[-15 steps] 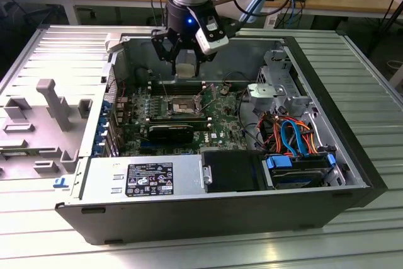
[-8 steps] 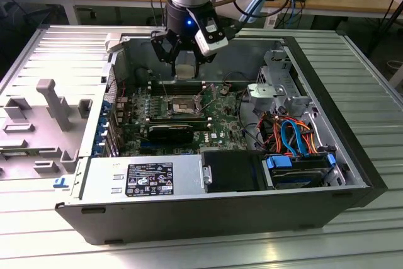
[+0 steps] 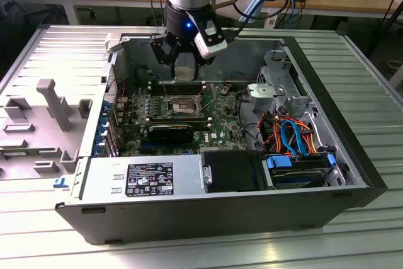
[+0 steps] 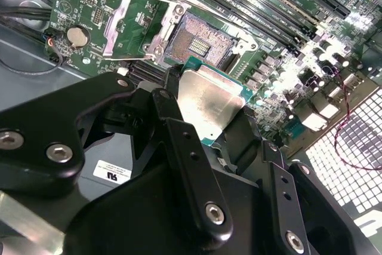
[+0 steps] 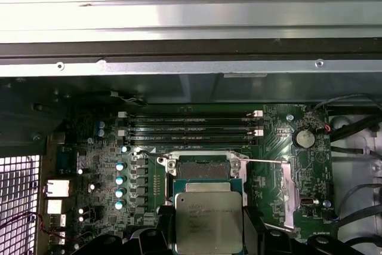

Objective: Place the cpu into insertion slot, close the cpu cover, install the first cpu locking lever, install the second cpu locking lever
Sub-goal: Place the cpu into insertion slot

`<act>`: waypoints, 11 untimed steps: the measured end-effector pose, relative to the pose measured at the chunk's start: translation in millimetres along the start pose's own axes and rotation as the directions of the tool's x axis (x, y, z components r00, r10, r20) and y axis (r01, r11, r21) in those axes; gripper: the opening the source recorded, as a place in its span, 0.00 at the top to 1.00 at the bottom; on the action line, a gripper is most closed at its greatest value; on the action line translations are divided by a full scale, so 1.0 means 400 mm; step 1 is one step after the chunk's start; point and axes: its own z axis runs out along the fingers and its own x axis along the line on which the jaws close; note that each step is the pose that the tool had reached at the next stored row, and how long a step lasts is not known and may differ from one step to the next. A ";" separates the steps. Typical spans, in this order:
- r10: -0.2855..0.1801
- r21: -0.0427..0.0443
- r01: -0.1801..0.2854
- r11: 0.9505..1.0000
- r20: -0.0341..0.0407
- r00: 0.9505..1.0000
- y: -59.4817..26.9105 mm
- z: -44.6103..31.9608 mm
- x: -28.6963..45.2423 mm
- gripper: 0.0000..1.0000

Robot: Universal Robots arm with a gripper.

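My gripper [image 3: 184, 61] hangs inside the open computer case, shut on the cpu [image 3: 187, 68], a small square chip with a dull silver top. In both wrist views the black fingers [image 4: 173, 108] clamp two opposite edges of the cpu [image 4: 210, 101] [image 5: 209, 218]. The insertion slot [image 4: 200, 39] [image 5: 203, 168] [image 3: 182, 105] lies bare on the green motherboard [image 3: 220, 124], below and a little ahead of the chip, with its pin field showing. The cpu cover [image 4: 132, 25] [image 5: 285, 186] is swung open to one side of the slot. A thin locking lever [image 5: 265, 160] sticks out beside the socket.
Long black memory slots [image 5: 191, 129] run along the socket's far side. A coin battery [image 5: 304, 138] sits by the open cover. The power supply [image 3: 145, 177] stands at the case front, and a drive cage with blue and orange cables [image 3: 293, 137] on the exterior view's right. Case walls surround the board.
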 end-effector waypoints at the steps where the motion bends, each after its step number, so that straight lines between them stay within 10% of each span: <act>1: 0.000 0.000 0.000 1.000 0.000 1.000 -0.001 0.001 0.000 0.46; 11: -0.001 0.000 0.001 1.000 0.000 1.000 -0.006 0.009 0.001 0.46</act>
